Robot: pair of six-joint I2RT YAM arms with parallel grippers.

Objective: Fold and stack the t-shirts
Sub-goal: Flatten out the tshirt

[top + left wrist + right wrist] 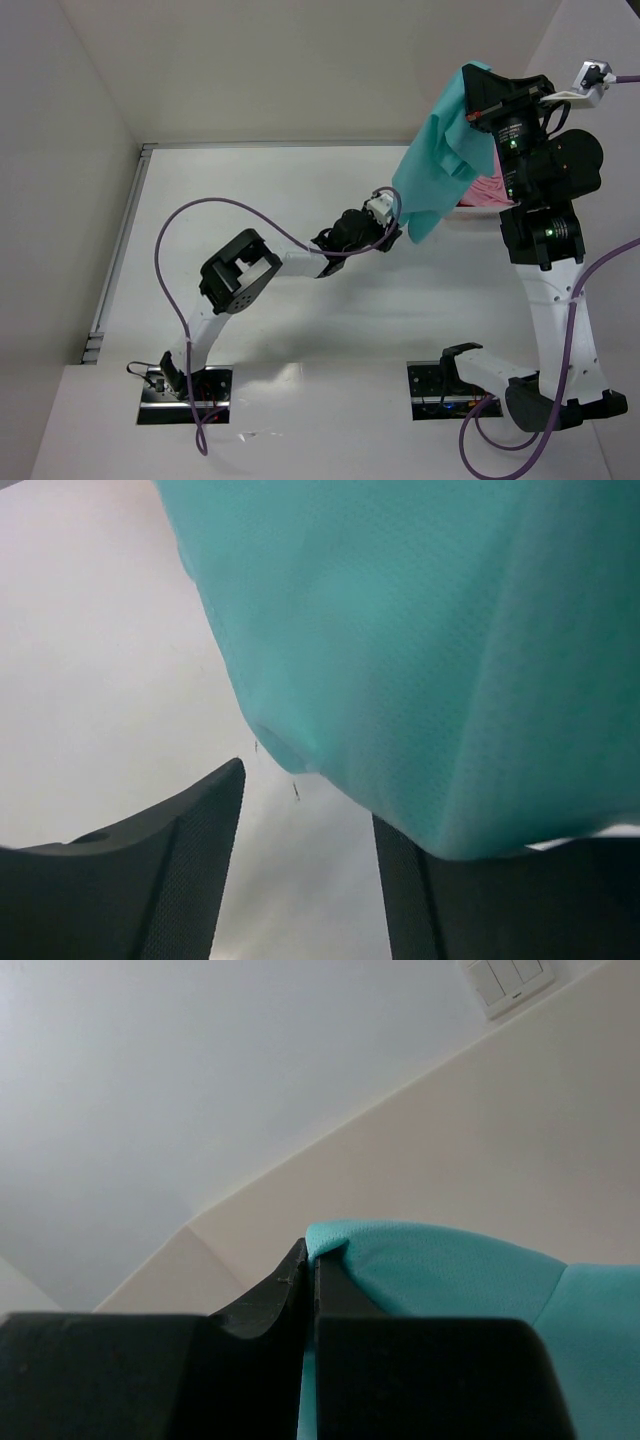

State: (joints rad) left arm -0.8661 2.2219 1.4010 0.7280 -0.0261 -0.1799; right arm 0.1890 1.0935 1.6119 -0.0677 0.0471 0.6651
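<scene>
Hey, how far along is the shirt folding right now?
Nothing looks folded or stacked yet. In hand: the right tool is shut on the teal t-shirt, holding it up in the air, and the open left tool sits by its lower edge. Left: fold that shirt, then the pink t-shirt lying behind it. No other shirt is in view.

Hanging t-shirt [440, 165] above table [290, 215], far right
</scene>
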